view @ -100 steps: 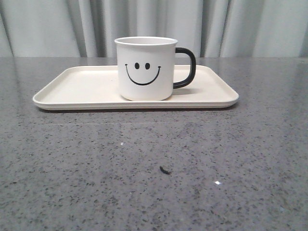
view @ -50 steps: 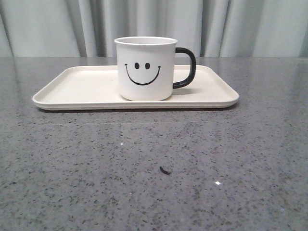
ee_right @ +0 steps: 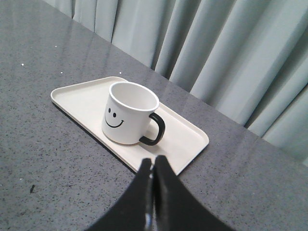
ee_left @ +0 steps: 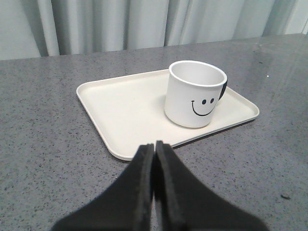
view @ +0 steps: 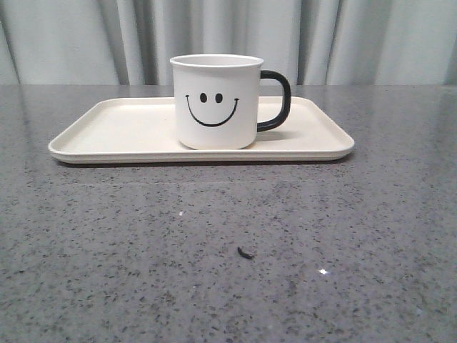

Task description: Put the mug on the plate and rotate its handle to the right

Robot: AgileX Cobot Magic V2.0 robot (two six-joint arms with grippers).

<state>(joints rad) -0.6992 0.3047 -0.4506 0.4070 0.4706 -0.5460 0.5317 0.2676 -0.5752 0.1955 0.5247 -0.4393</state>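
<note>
The white mug [view: 216, 100] with a black smiley face stands upright on the cream plate [view: 114, 132], a little right of its middle. Its black handle [view: 277, 100] points to the right in the front view. Neither arm shows in the front view. In the left wrist view my left gripper [ee_left: 154, 145] is shut with nothing in it, back from the plate [ee_left: 120, 106] and apart from the mug [ee_left: 195, 94]. My right gripper [ee_right: 153, 161] is shut and empty too, short of the plate [ee_right: 185, 139], with the mug [ee_right: 131, 113] and handle [ee_right: 156, 131] beyond it.
The grey speckled table [view: 228, 250] carries a small dark speck [view: 245, 252] in front of the plate. Pale curtains [view: 228, 36] hang behind the table's far edge.
</note>
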